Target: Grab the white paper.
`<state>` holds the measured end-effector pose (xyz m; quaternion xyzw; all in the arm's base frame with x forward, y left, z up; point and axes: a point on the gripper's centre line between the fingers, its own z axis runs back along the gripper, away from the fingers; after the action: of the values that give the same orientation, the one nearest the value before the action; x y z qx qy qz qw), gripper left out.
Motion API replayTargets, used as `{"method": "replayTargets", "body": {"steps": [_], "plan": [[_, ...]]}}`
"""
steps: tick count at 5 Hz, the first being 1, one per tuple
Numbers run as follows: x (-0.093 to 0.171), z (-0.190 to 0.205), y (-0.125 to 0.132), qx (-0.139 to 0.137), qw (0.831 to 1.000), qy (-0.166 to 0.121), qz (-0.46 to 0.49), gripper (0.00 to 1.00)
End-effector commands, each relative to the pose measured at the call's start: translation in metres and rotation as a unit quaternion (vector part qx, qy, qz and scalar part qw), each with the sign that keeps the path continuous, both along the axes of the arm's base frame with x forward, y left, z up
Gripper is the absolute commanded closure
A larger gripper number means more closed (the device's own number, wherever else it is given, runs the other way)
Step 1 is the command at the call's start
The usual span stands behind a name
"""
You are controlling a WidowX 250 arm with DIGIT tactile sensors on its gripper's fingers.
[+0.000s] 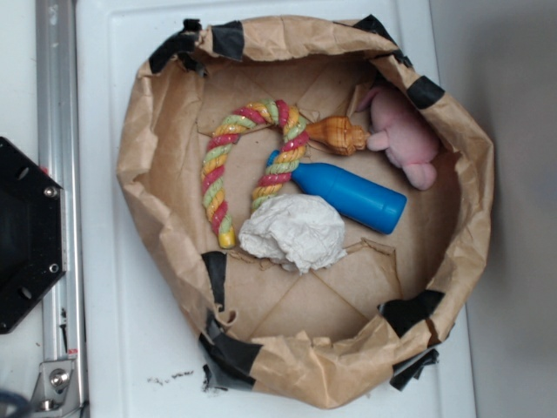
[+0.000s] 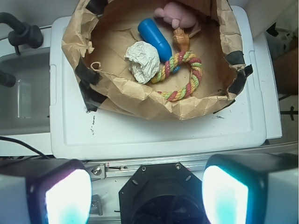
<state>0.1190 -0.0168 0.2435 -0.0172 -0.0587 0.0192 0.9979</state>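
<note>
White paper: the white paper is a crumpled, roundish lump with grey creases. It lies on the floor of the brown paper nest, about in the middle.
Neighbours: the blue bottle lies on its side and touches the upper right edge of the lump. One end of the braided rope toy reaches the top of the lump; its yellow tip is just beside the lump on the left.
Further things: an orange ridged toy lies above the bottle, and a pink plush toy leans on the far right wall of the nest.
Nest: a folded brown sheet with black tape patches, standing on a white lid.
Claw: in the wrist view the claw is released, with its two pads wide apart. It hangs over the black base, well apart from the nest and touching nothing.
</note>
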Motion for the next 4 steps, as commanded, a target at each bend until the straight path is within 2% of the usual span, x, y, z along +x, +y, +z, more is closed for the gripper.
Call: {"method": "replayTargets", "body": {"steps": [1,2,3,4], "plan": [[0.000,0.000,0.000,0.000,1.000,0.000,0.000,0.00],[0.050,-0.007,0.004,-0.036,0.996,-0.070,0.045,0.00],[0.095,-0.028,0.012,-0.020,0.996,-0.061,0.062,0.00],[0.124,-0.076,0.016,-0.003,0.997,-0.017,0.071,0.00]]}}
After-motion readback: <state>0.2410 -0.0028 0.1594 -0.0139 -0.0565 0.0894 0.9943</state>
